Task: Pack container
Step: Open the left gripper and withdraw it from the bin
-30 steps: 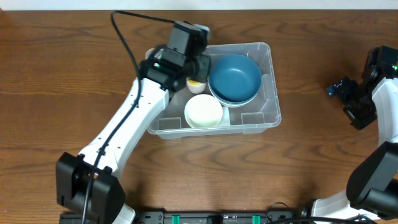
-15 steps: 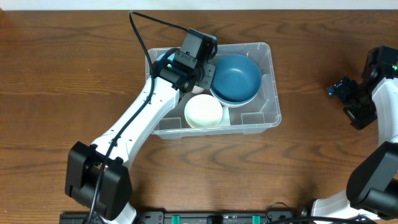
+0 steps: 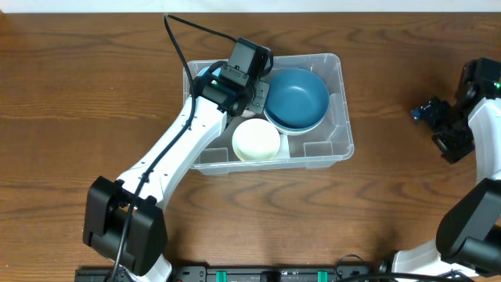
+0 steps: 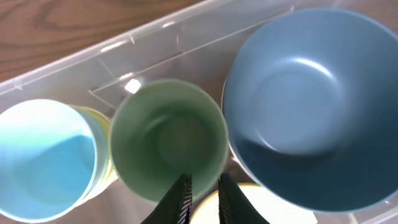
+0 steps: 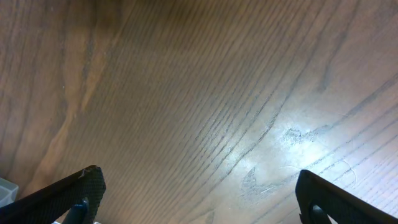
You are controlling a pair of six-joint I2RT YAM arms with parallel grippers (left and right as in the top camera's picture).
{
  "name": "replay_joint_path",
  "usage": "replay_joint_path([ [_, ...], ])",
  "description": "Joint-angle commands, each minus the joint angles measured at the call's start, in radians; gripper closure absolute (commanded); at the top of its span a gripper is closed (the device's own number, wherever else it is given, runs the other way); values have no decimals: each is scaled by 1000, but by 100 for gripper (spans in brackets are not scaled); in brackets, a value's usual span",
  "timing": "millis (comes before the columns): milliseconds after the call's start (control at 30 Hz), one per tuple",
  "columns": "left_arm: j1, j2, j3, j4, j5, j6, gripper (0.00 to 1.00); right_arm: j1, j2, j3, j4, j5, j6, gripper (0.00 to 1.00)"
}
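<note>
The clear plastic container [image 3: 338, 142] stands mid-table; its wall also shows in the left wrist view [image 4: 62, 65]. It holds a big blue bowl [image 3: 296, 98], a cream bowl [image 3: 256, 141] and cups. In the left wrist view a green cup [image 4: 168, 137] stands between the blue bowl [image 4: 311, 106] and a light blue cup [image 4: 46, 149] nested in a yellow one. My left gripper [image 4: 202, 199] is inside the container, its fingers slightly open just above the green cup's near rim. From overhead the left gripper [image 3: 249, 90] hides that cup. My right gripper [image 5: 199, 193] is open over bare wood at the far right [image 3: 438, 117].
The left arm reaches diagonally from the table's front left to the container. A black cable arcs over the container's back left corner [image 3: 196, 31]. The right arm stands by the table's right edge.
My left gripper moved deeper into the container, over the cups next to the blue bowl, then held still. The right arm has not moved.
</note>
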Motion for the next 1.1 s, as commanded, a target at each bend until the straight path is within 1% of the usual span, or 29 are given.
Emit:
replay_joint_path([
  [0, 3, 12, 17, -8, -12, 5, 83, -3, -1, 3, 0, 4, 13, 1],
  [33, 3, 12, 17, -10, -12, 5, 83, -3, -1, 4, 0, 4, 13, 1],
  [67, 3, 12, 17, -10, -12, 5, 78, -3, -1, 4, 0, 4, 13, 1],
  [167, 4, 12, 18, -10, -13, 5, 73, -3, -1, 4, 0, 4, 13, 1],
  [300, 13, -6, 19, -14, -13, 6, 61, -3, -1, 4, 0, 4, 13, 1],
  [433, 31, -75, 20, -26, -16, 5, 55, -3, -1, 4, 0, 4, 13, 1],
  [533, 57, -153, 20, -45, -20, 5, 49, -3, -1, 4, 0, 4, 13, 1],
  [567, 70, -184, 20, -56, -20, 5, 47, -3, -1, 3, 0, 4, 13, 1],
  [700, 126, -294, 20, -113, -20, 1, 33, -3, -1, 4, 0, 4, 13, 1],
  [833, 189, -385, 20, -193, -20, 2, 14, -3, -1, 4, 0, 4, 13, 1],
  [1000, 269, -465, 20, -307, -20, 2, 1, -3, -1, 4, 0, 4, 13, 1],
  [1067, 298, -489, 20, -345, -20, 2, 2, -3, -1, 4, 0, 4, 13, 1],
])
